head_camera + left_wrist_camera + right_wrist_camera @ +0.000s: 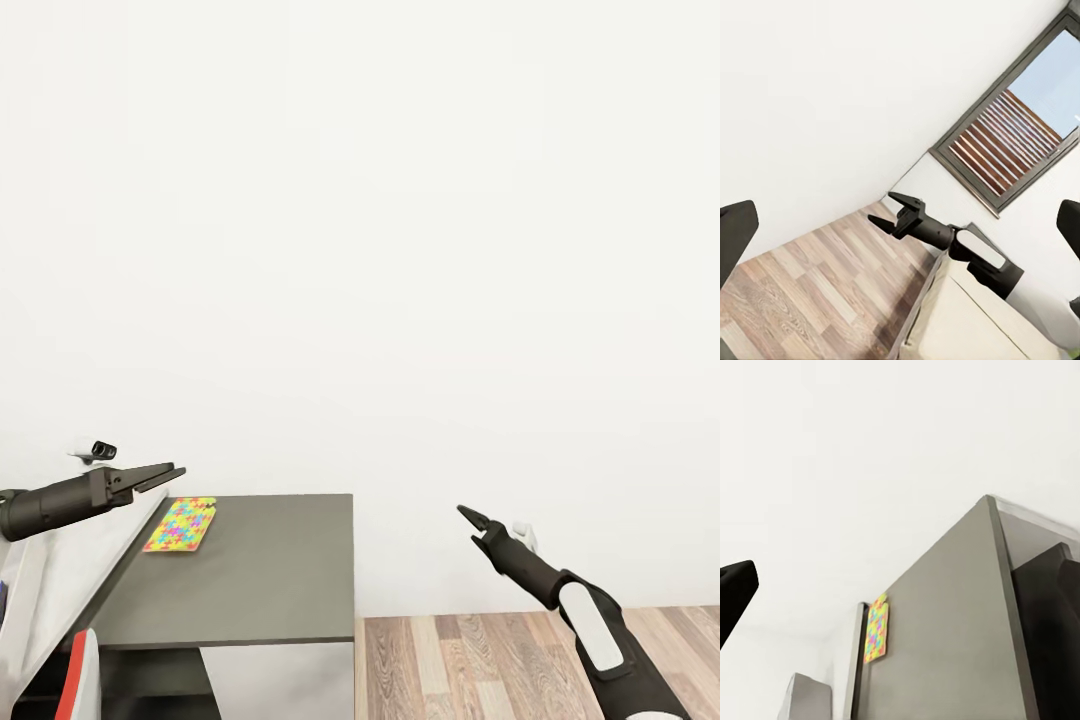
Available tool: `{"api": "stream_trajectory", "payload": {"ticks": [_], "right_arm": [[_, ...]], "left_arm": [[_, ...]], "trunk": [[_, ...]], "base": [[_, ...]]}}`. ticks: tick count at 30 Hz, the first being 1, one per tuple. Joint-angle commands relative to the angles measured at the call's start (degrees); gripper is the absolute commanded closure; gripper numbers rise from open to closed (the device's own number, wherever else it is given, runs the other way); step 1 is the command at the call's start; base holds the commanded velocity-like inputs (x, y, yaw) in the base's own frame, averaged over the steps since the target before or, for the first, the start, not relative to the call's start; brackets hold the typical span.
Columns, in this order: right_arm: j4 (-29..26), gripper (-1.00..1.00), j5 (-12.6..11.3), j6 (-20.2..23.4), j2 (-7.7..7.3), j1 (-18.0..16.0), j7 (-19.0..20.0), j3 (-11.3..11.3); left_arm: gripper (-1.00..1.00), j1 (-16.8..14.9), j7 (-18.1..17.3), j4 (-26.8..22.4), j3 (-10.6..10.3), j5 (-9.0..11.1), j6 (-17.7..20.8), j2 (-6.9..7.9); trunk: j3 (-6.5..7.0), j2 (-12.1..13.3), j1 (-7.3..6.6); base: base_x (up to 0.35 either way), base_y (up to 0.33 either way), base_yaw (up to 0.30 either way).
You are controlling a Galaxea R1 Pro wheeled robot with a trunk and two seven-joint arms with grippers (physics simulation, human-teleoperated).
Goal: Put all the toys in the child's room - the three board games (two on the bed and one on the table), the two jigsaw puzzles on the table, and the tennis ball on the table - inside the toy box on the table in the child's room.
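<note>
Head view is mostly looking at a plain white wall, with the dark-grey wing of the L-shaped table [260,570] sitting at the lower left and wood-plank floor [520,665] showing at the lower right. One thin flat jigsaw puzzle square in yellow, green, pink and blue [181,524] is lying flat on the far left part of that dark wing, right by the seam with the light-grey top.

The left gripper [160,476] is hovering just above and left of the puzzle, not touching it, fingers spread a little and holding nothing. The right gripper [472,518] is hanging out over the floor, well right of the table; the left wrist view is showing its fingers [907,200] parted and empty, with a window with brown slats [1009,139] behind it. The right wrist view is also catching the puzzle [876,628] lying on the dark tabletop [945,645].
</note>
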Motion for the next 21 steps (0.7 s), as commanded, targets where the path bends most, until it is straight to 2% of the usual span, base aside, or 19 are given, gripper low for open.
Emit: {"api": "stream_trajectory", "payload": {"ticks": [1,7,9,13,15,16,18,19,21], "right_arm": [[-0.04,-1.0,-0.26,0.6,0.01,-0.09,-0.09,-0.14],[-0.21,-1.0,0.0,0.67,0.0,-0.27,-0.34,-0.12],[-0.22,-1.0,0.3,0.85,0.01,-0.6,-1.65,-0.04],[-0.62,-1.0,0.52,1.98,0.01,-1.02,-12.47,0.42],[-1.59,-1.0,0.46,3.43,0.05,-1.11,-21.97,0.45],[-1.94,-1.0,0.45,3.91,0.06,-1.12,-24.32,0.46],[-3.47,-1.0,0.4,5.86,0.14,-1.15,-32.29,0.47],[-3.98,-1.0,0.4,6.57,0.16,-1.17,-35.34,0.47],[-4.48,-1.0,0.41,7.19,0.17,-1.21,-38.7,0.47]], "left_arm": [[-1.0,-0.01,-0.25,0.01,0.0,-0.05,0.61,0.0],[-1.0,-0.01,-0.25,0.01,0.0,-0.05,0.6,0.0],[-1.0,-0.01,-0.25,0.01,0.0,-0.06,0.6,0.02],[-1.0,-0.01,-0.25,0.01,-0.06,-0.16,0.59,-0.1],[-1.0,-0.01,-0.25,0.01,-0.12,-0.25,0.5,-0.16],[-1.0,-0.01,-0.25,0.01,-0.13,-0.27,0.49,-0.16],[-1.0,-0.01,-0.25,0.01,-0.14,-0.33,0.45,-0.18],[-1.0,-0.01,-0.25,0.01,-0.37,-0.36,0.43,-0.19],[-1.0,-0.01,-0.25,0.01,-1.05,-0.44,0.4,-0.19]], "trunk": [[-0.03,-0.04,0.02],[-0.03,-0.04,0.02],[-0.03,-0.04,0.02],[-0.03,-0.04,0.02],[-0.03,-0.04,0.02],[-0.03,-0.04,0.02],[-0.03,-0.04,0.02],[-0.03,-0.04,0.02],[-0.03,-0.04,0.02]], "base": [[0.0,0.0,0.0],[0.0,0.0,0.0],[0.0,0.0,0.0],[0.0,0.0,0.0],[0.0,0.0,0.0],[0.0,0.0,0.0],[0.0,0.0,0.0],[0.0,0.0,0.0],[0.0,0.0,0.0]]}}
